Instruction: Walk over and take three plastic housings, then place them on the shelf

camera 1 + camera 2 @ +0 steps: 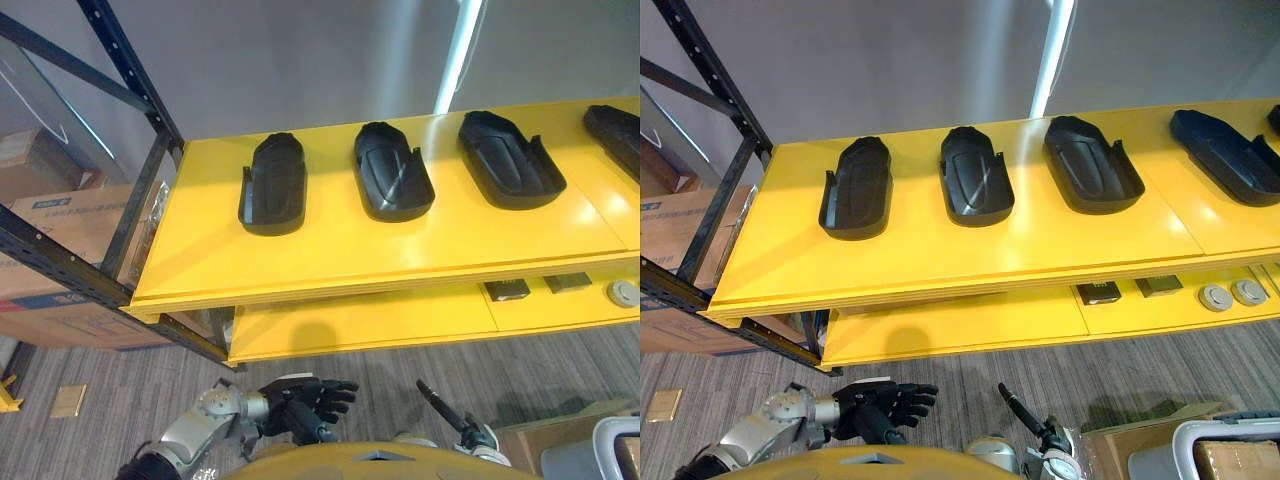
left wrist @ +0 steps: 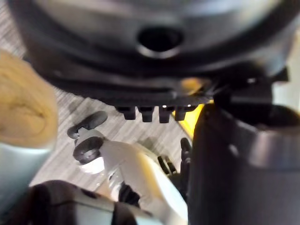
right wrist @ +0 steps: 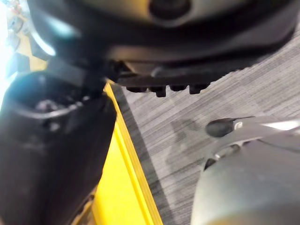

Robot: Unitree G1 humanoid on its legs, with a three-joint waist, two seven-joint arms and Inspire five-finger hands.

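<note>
Left hand (image 1: 305,400) hangs slack and empty, low before the yellow shelf (image 1: 330,250). The right hand (image 1: 450,408) is beside it with straight fingers, also holding nothing. Raised straight up, I reckon either could clip the shelf's front lip. On the shelf lie the left housing (image 1: 273,185), middle housing (image 1: 393,172) and right housing (image 1: 510,160), with a fourth housing (image 1: 615,135) at its right end. Bare yellow runs in front of them, the gaps between look tight, and a black rack post (image 1: 140,215) closes its left end.

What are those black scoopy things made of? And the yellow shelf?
The black housings look like moulded plastic, slightly glossy: soft light streaks run along their curved walls. The yellow shelf seems to be painted metal, smooth and semi-glossy with pale reflections, though I can't be sure.
</note>
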